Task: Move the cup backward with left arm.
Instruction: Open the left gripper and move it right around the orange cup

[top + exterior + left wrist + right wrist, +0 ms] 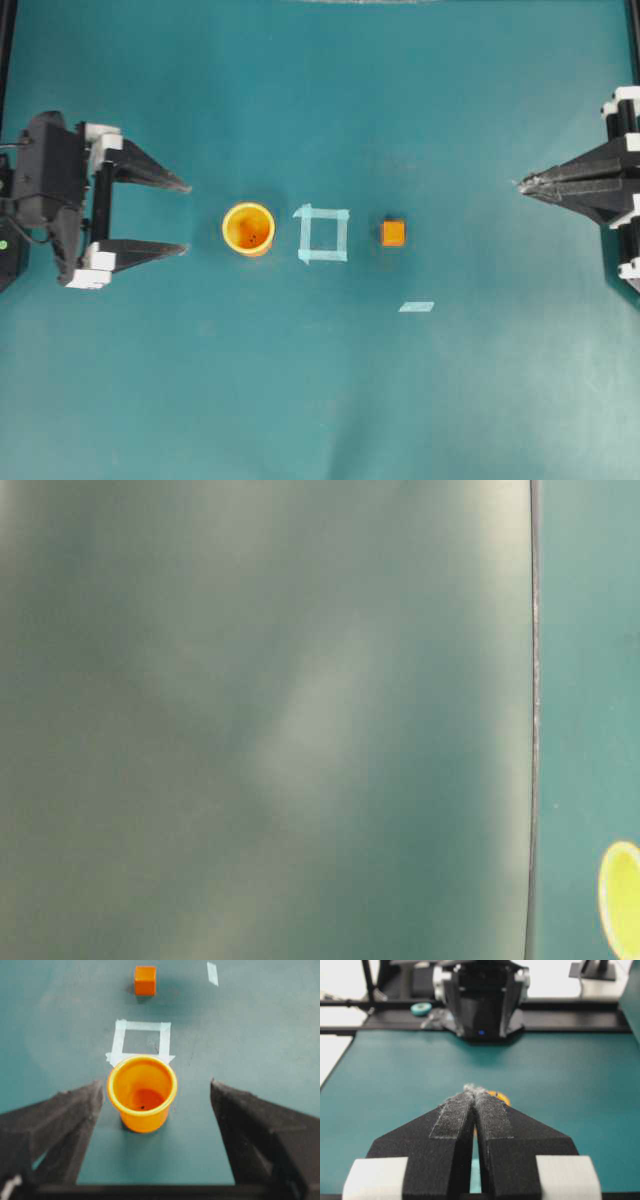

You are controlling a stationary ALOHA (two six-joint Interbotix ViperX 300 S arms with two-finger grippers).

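The orange-yellow cup (pixel 248 228) stands upright on the teal table, left of a tape square. My left gripper (pixel 188 217) is open and empty, its fingertips a short way left of the cup and spread wider than it. In the left wrist view the cup (pixel 142 1092) stands just ahead of the open gripper (pixel 156 1085), closer to the left finger (pixel 75 1115), touching neither. My right gripper (pixel 520 184) is shut to a point at the far right, holding nothing. In its own view, it (pixel 474 1091) is shut and hides most of the table's middle.
A pale tape square (pixel 323 233) lies right of the cup, then a small orange cube (pixel 393 233). A loose tape strip (pixel 416 306) lies nearer the front. The table-level view is blurred teal. A tape roll (pixel 421 1008) sits beside the left arm's base.
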